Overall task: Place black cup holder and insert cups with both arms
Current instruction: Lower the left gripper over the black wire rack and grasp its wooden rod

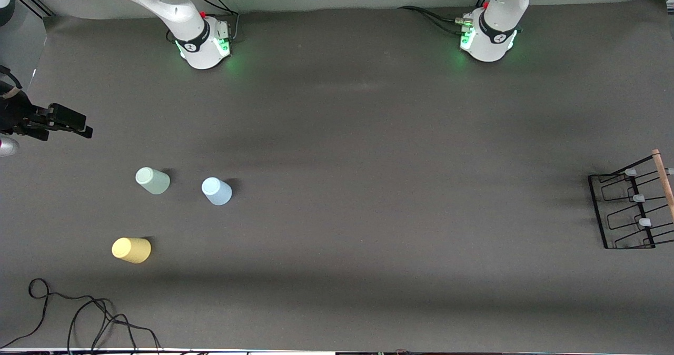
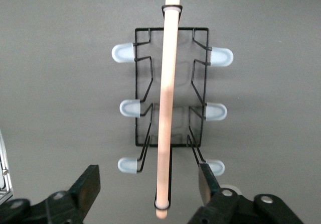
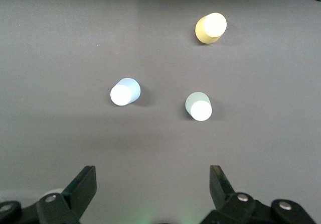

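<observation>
The holder (image 1: 629, 205) stands at the bench's (image 1: 368, 186) three-o'clock edge, cups (image 1: 152, 180) at eight. It looks light and stiff; take its rod (image 2: 167, 98), under the left gripper's (image 2: 148, 184) spread jaws. The right gripper (image 3: 153, 184) waits open above the cups.

Matt grey table (image 1: 337, 134); black wire cup holder (image 2: 170, 96) with smooth wooden rod (image 2: 167, 103); matt plastic cups (image 3: 125, 91).

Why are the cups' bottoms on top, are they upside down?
Yes, upside down. The green cup, blue cup and yellow cup each show a closed flat end on top.
</observation>
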`<state>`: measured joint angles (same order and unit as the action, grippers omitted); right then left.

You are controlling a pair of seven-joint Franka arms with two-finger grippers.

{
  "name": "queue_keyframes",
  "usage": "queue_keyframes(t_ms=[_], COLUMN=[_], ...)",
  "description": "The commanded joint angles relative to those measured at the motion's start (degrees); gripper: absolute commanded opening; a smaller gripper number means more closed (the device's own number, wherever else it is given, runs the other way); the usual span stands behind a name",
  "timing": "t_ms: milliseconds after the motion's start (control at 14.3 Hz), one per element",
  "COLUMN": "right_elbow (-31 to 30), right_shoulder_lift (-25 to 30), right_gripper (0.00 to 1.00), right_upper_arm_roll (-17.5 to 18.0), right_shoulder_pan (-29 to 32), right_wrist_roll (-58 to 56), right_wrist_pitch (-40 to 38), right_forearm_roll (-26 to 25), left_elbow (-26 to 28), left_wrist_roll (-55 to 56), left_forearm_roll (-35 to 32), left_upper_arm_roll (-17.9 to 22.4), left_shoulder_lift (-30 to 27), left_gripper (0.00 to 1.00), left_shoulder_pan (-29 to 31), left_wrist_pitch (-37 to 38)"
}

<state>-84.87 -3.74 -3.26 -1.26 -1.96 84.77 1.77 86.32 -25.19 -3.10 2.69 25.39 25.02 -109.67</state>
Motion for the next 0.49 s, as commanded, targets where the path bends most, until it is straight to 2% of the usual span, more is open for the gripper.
queue_keyframes(t_ms=[0,279,418], right_elbow=[0.1,0.1,0.1], right_shoulder_lift=[0.0,0.0,0.0], right_gripper=[1.0,1.0,1.0], right_upper_arm_roll=[0.0,-0.1,-0.1], right_shoulder_pan=[-0.5,-0.4,-0.4], right_wrist_roll=[1.0,1.0,1.0], right_wrist_pitch=[0.5,0.4,0.3], right_forearm_roll=[-0.5,-0.5,-0.5], left_elbow=[-1.4,-1.8,-1.8], left_wrist_roll=[-3.2,-3.1,-3.3], left_forearm_roll=[-0.7,0.2,0.3], left_upper_arm_roll=[-0.2,-0.3,-0.5], left_shoulder_lift=[3.1,4.8,5.1], left_gripper=[0.85,0.85,0.77], left_shoulder_pan=[0.2,-0.6,-0.6], left_wrist_pitch=[-3.1,-5.1,-5.2])
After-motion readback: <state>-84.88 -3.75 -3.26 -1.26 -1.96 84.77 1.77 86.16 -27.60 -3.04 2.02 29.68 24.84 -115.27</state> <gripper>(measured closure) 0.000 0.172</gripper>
